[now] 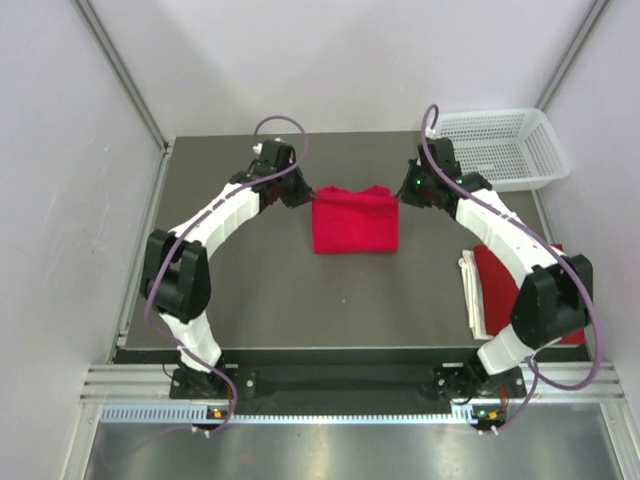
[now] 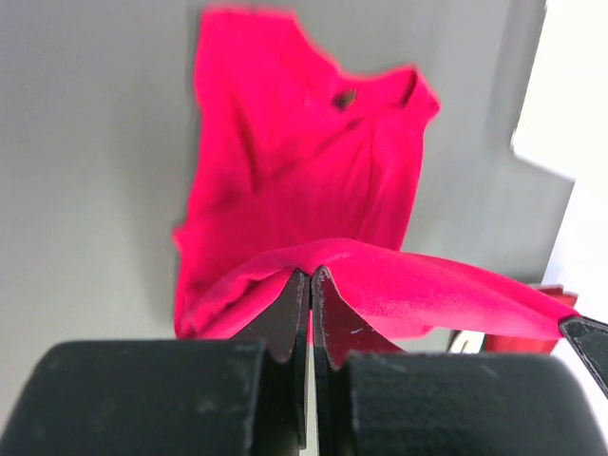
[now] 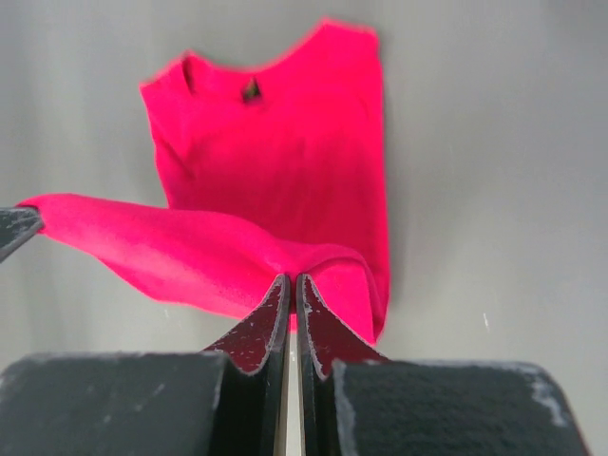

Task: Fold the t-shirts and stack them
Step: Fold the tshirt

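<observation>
1. Two things are partly hidden. The second t-shirt at the right edge of the desk lies under the right arm, so only a red strip and a corner show. The white sheet beneath it is cut off the same way, and I cannot tell what it is.
2. Both wrist views blur toward the far end. A neck opening and a dark label show there, but the sleeves cannot be made out.
3. Bare dark surface lies in front of the middle t-shirt and to its left. The white basket sits at the far right corner, apart from the cloth.
4. The middle t-shirt is plain bright red, a rough rectangle near the desk's centre.
5. The left claw is pinched tight on its far left corner and the right claw on its far right corner. The red edge hangs raised between them.
</observation>
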`<state>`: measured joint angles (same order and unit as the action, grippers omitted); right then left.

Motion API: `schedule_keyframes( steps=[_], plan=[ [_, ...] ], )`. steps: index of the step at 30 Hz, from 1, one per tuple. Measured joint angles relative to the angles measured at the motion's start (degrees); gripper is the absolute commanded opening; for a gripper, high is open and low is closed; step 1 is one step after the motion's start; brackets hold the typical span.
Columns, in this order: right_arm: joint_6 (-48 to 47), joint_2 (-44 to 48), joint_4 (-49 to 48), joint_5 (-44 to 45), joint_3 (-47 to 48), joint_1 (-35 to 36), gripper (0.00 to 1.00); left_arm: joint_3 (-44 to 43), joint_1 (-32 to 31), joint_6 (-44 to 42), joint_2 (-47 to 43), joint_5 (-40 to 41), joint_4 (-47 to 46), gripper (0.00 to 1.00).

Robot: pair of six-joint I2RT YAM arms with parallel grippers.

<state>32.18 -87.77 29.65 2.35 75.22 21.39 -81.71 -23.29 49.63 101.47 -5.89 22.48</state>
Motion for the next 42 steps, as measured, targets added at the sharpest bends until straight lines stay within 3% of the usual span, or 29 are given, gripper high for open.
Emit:
schedule_keyframes(
  steps=[17, 24, 26, 29, 36, 42],
  plan=[
    [-4.2, -30.3, -3.3, -8.7, 22.5, -6.2, 0.0, -22.0, 4.8, -4.4, 27.5, -4.8, -4.9, 0.0],
    [-5.3, -37.3, -3.6, -11.2, 28.9, -8.5, 0.33, -28.0, 5.3, -5.3, 32.0, -4.2, -4.7, 0.22],
    [-6.5, -38.0, -3.3, -11.7, 30.3, -8.9, 0.42, -28.4, 5.5, -6.2, 32.1, -2.8, -4.5, 0.34],
    [-9.0, -37.8, -1.5, -12.4, 31.6, -9.2, 0.5, -28.6, 5.9, -7.3, 31.8, 0.0, -4.0, 0.39],
    [-13.8, -29.9, 2.7, -16.0, 23.5, -8.7, 0.57, -19.5, 5.9, -9.6, 22.4, 1.6, -4.7, 0.4],
    [-16.3, -23.9, 3.9, -20.7, 12.9, -8.3, 0.57, -11.8, 3.3, -9.9, 17.0, -5.2, -11.7, 0.39]
  ],
)
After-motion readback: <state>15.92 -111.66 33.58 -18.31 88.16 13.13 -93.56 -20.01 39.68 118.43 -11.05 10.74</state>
